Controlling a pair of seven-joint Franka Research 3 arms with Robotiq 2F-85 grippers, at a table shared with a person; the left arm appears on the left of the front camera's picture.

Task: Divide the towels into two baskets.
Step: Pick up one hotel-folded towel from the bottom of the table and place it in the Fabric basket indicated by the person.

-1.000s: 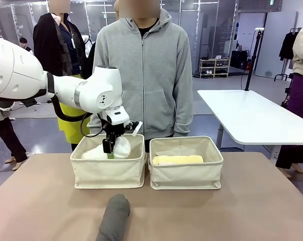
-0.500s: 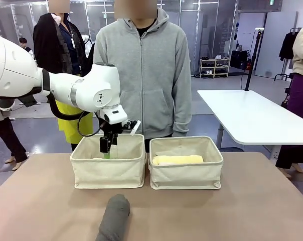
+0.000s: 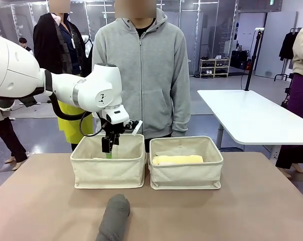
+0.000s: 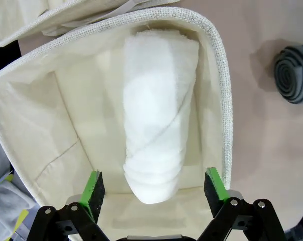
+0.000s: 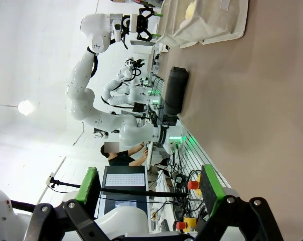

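Front view, left fingers [image 3: 107, 145]: point down into the left basket [image 3: 108, 170], just inside its near rim, with the arm reaching in from the left.
Front view, towels: the yellow towel [image 3: 177, 159] lies in the right basket [image 3: 186, 176]. The grey towel [image 3: 114, 216] lies on the table [image 3: 242, 211], near the front edge and well apart from both baskets.
Front view, person [image 3: 141, 75]: stands behind the baskets, with no hand in them.
Left wrist view, fingers: spread wide with the green pads [image 4: 93, 188] either side of the white towel's near end, touching nothing.
Left wrist view, white towel [image 4: 159, 115]: lies lengthwise on the basket floor, close to one long wall, with bare floor along its other side.
Left wrist view, step: judged as withdrawing after placing. Rise straight up and keep the pads off the soft walls, so the basket does not drag or tip.
Right wrist view, right fingers [image 5: 90, 185]: wide apart and empty, held above the table.
Right wrist view, grey towel: lies on the table short of the baskets. It looks like the next pick, best gripped across its middle so the roll stays wound.
Right wrist view, caution: whether a second towel sits behind the yellow one cannot be told, so check before choosing a basket.
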